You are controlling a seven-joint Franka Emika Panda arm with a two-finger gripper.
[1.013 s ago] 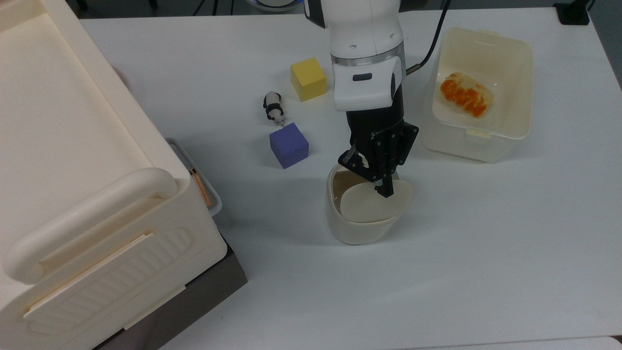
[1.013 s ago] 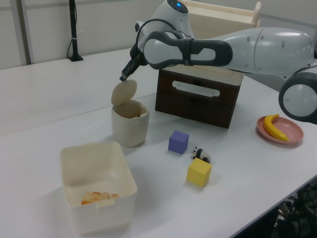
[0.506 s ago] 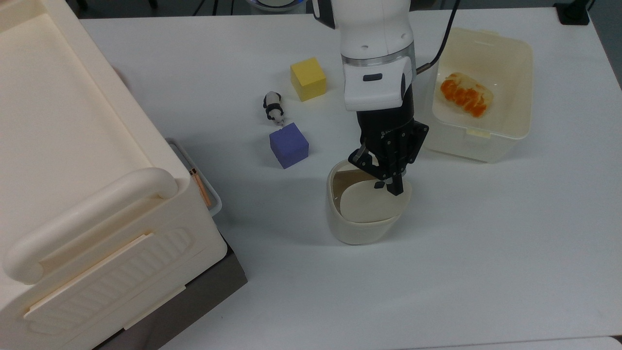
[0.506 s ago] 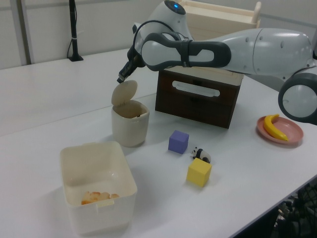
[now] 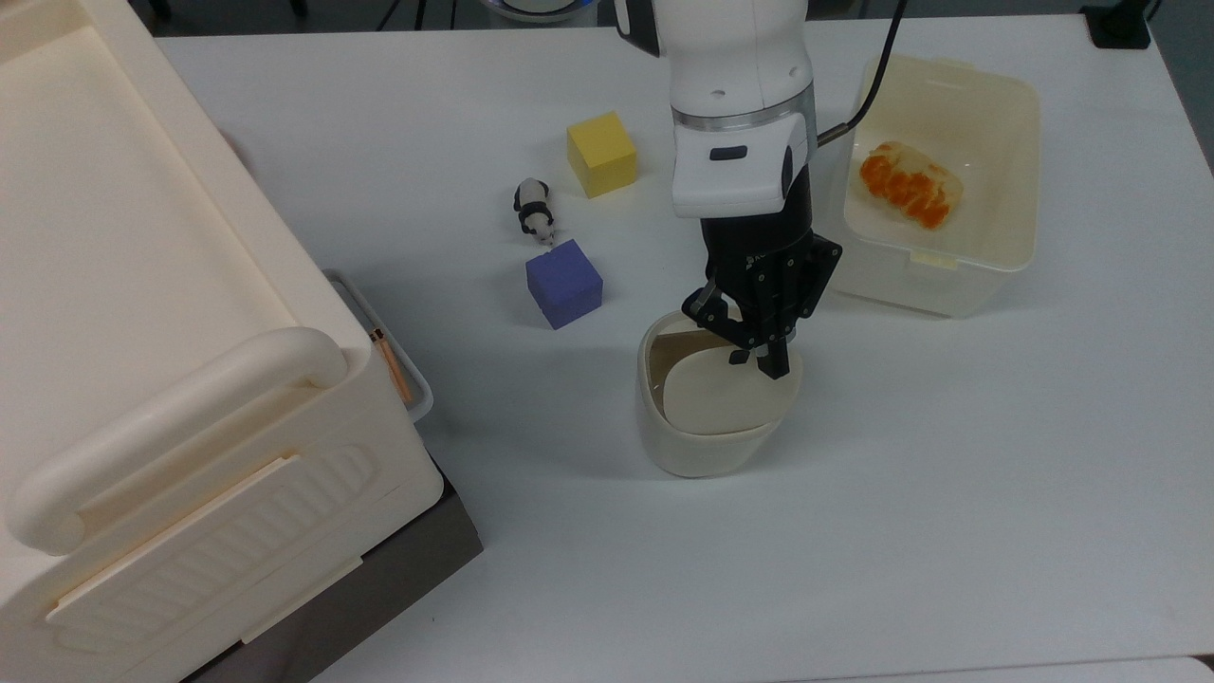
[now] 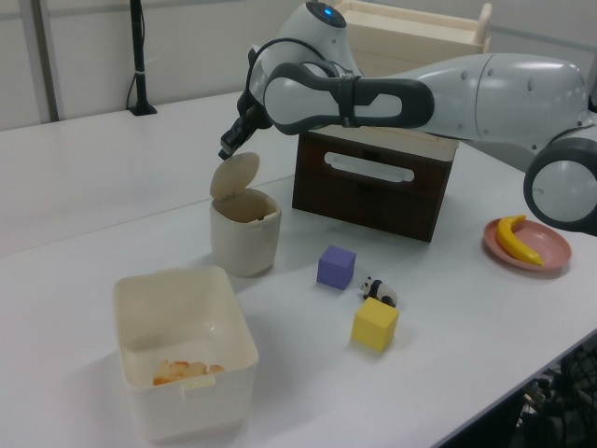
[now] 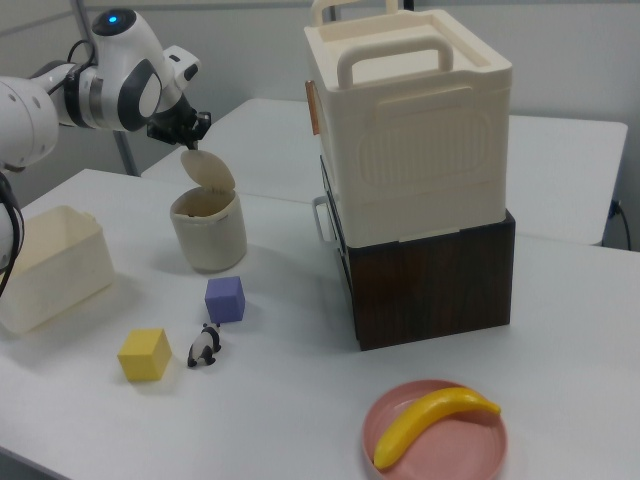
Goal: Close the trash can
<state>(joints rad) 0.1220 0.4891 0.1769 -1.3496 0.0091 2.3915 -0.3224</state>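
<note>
Trash can is seen standing on the white table, near the purple cube and the larger cream tub. Its hinged lid is raised, tilted up over the opening. The gripper is held just above the lid's upper edge, apparently touching it, though contact cannot be confirmed. Its fingers appear drawn narrowly together with nothing between them. A yellow cube and a toy panda are set further off.
</note>
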